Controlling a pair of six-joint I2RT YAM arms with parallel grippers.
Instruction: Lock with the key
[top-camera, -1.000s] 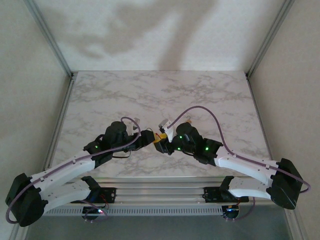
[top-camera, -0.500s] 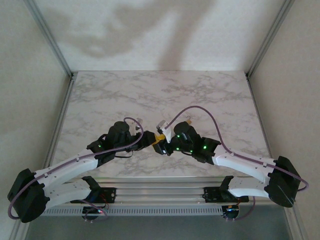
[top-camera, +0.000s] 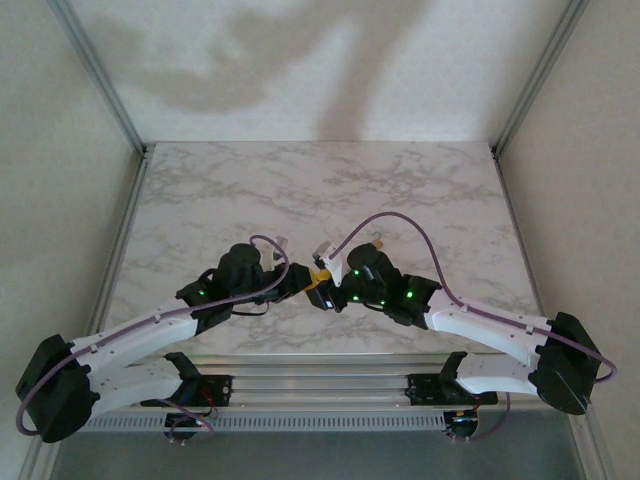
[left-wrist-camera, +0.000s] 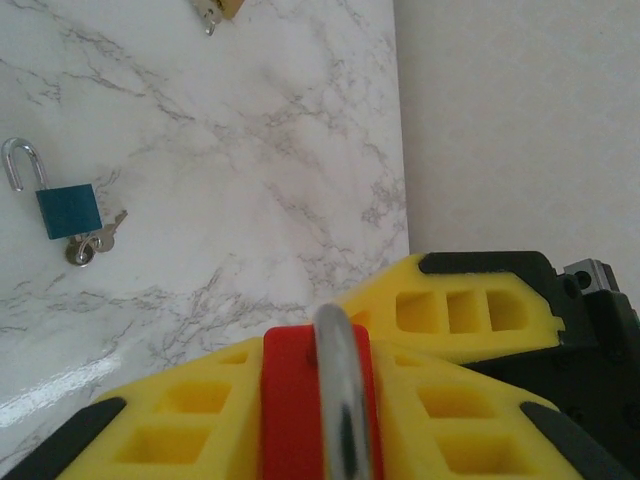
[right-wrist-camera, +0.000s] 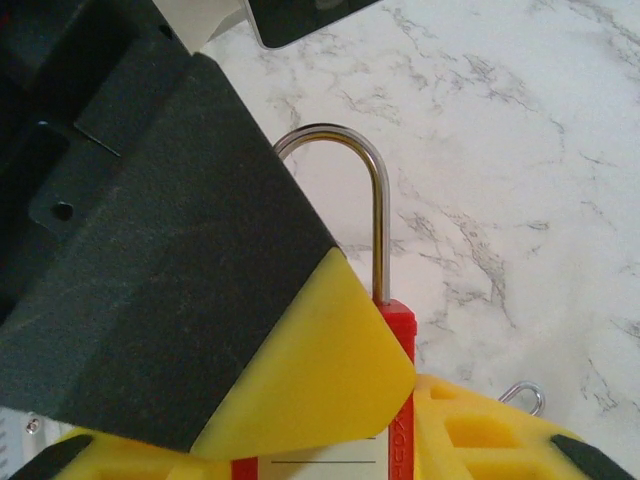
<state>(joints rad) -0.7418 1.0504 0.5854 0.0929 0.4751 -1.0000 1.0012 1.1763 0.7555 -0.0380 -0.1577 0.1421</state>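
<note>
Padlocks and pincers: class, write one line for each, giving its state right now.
red padlock: gripped by both pincers; locked or not, cannot tell.
blue padlock: lying on the table, looks unlocked, keys at its base.
left pincer: shut on red padlock.
right pincer: shut on red padlock.

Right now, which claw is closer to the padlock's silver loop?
Left. The left claw straddles the silver shackle; the right claw grips the red padlock body instead.
</note>
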